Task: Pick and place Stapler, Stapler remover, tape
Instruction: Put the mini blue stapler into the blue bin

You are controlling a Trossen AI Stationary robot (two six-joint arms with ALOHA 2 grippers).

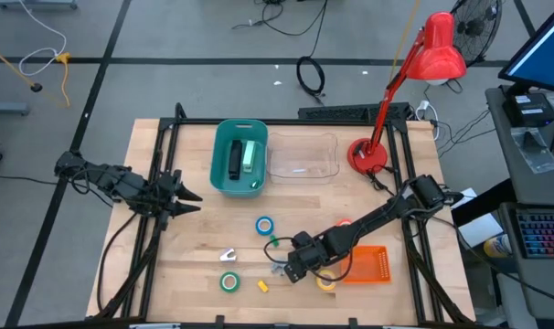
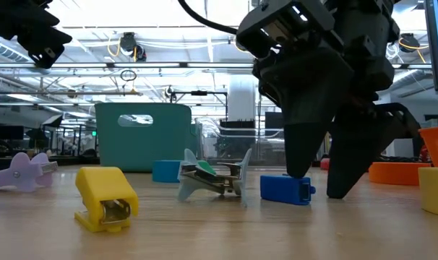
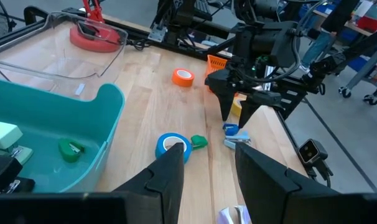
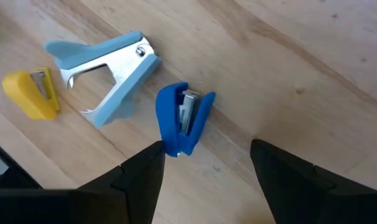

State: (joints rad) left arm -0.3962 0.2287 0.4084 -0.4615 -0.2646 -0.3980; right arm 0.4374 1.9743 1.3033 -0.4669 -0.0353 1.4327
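Fingers of the right gripper (image 4: 204, 163) stand spread and empty, one on each side of the small blue stapler (image 4: 182, 118), which lies on the table (image 1: 195, 247) just ahead of the tips; in the low view the two dark fingers (image 2: 302, 148) hang above it and do not seem to touch it. Just beside the blue stapler lies the pale blue staple remover (image 4: 107, 68), and a little further off the small yellow stapler (image 4: 32, 93). Taking the overhead view as a clock face with its centre at mid-table, this cluster sits at about 6 o'clock, near the front edge. A green tape roll (image 1: 229, 281) lies at about 7 o'clock, a blue tape roll (image 1: 264, 225) near the centre, an orange tape roll (image 3: 183, 76) towards 4 o'clock beside the orange basket (image 1: 368, 265), and a yellow roll, partly hidden by the arm, close to that basket. The teal bin (image 1: 222, 178) at 11 o'clock already holds some items, with a clear tray (image 1: 304, 157) next to it. The left gripper (image 3: 204, 168) waits at 9 o'clock, its fingers partly parted and holding nothing. To my eye the step in hand is the pick of the blue stapler. Next the right arm likely has to drop a touch lower, pinch the stapler's sides without nudging the remover, and lift it clear.
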